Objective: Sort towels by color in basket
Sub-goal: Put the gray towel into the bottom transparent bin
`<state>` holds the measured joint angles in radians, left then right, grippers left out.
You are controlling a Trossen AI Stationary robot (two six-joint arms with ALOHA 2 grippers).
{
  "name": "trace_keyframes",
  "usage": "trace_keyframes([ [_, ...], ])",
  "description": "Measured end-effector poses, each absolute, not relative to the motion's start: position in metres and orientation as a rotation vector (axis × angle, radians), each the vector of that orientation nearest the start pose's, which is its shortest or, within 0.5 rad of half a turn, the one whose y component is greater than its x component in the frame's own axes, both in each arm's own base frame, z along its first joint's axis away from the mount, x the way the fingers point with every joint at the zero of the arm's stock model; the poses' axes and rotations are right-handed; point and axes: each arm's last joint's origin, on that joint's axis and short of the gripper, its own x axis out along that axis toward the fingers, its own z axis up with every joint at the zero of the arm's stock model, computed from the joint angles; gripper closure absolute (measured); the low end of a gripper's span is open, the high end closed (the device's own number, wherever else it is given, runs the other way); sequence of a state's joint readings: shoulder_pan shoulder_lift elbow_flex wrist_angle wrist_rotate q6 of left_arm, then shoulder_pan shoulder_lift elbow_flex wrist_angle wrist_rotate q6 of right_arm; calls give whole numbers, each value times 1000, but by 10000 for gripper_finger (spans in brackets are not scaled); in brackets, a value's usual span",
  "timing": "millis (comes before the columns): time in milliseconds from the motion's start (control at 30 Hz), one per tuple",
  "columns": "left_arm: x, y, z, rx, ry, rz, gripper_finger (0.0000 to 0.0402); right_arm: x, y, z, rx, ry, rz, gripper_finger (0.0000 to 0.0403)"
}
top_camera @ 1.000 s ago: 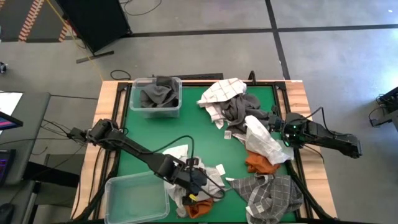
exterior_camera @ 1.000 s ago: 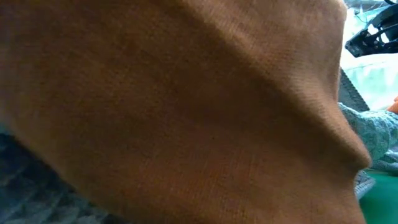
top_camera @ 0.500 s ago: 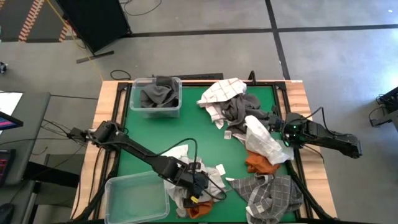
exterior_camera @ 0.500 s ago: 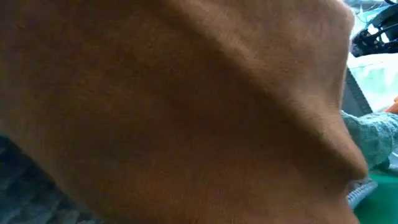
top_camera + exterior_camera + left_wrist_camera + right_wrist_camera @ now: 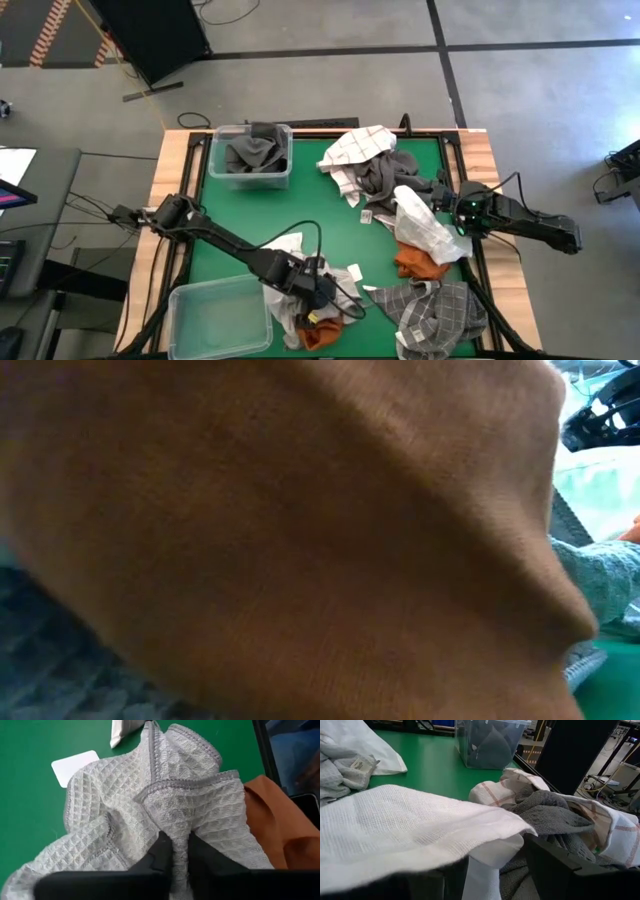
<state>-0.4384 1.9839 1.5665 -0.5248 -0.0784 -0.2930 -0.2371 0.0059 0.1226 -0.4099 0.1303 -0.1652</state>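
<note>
At the near edge of the table (image 5: 380, 230), left end effector (image 5: 318, 295) pinched on a ridge of the grey waffle towel (image 5: 150, 810), empty bin (image 5: 218, 318) just to its left; right end effector (image 5: 452, 212) spread, white towel (image 5: 395, 830) draped across.
</note>
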Motion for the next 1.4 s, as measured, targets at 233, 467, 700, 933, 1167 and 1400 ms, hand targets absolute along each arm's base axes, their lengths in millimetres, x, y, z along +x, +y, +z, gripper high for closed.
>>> trace_keyframes([
  [233, 395, -177, 248, 71, 941, -189, 386, 81, -24, 165, -146, 324, -340, 186],
  [467, 391, -170, 314, 247, 915, -57, 388, 81, -24, 165, -146, 324, -339, 186],
  [700, 368, -161, 392, 351, 820, 101, 388, 81, -24, 165, -146, 324, -339, 186],
  [933, 331, -162, 441, 348, 686, 127, 389, 81, -24, 165, -146, 324, -339, 186],
  [1167, 291, -167, 463, 173, 673, 75, 389, 81, -24, 165, -146, 324, -339, 186],
  [1400, 253, -180, 468, -52, 759, 47, 389, 81, -24, 165, -146, 324, -339, 186],
])
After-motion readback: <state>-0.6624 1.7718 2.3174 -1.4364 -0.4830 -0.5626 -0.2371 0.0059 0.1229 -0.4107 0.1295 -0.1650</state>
